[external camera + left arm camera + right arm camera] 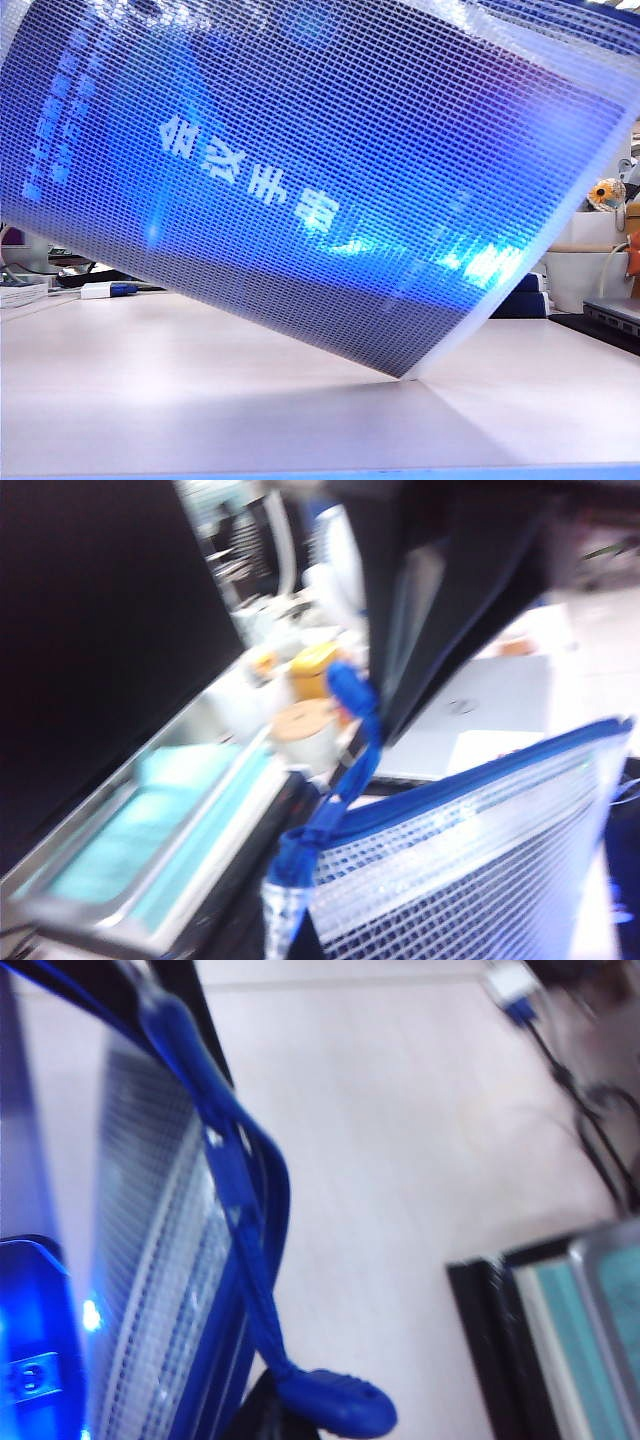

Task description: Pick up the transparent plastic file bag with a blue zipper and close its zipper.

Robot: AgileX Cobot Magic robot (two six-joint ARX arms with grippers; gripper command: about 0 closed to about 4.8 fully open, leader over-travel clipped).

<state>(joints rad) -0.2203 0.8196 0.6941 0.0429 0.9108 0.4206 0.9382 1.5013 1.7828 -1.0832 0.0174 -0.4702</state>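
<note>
File bag (300,170) held up over the tabletop (200,400)

The mesh pouch hangs tilted close to the exterior camera, 1 corner touching the tabletop – a blue printed book shows inside it. Its blue zipper (470,780) runs along the top edge, the cord pull (250,1250) dangling. Both the left claw and the right claw are pressed together, themselves out of sight.

The file bag (300,180) is see-through with a grid, tilted up, one corner on the desk (200,400). Its blue zipper (470,785) has a cord pull.
</note>
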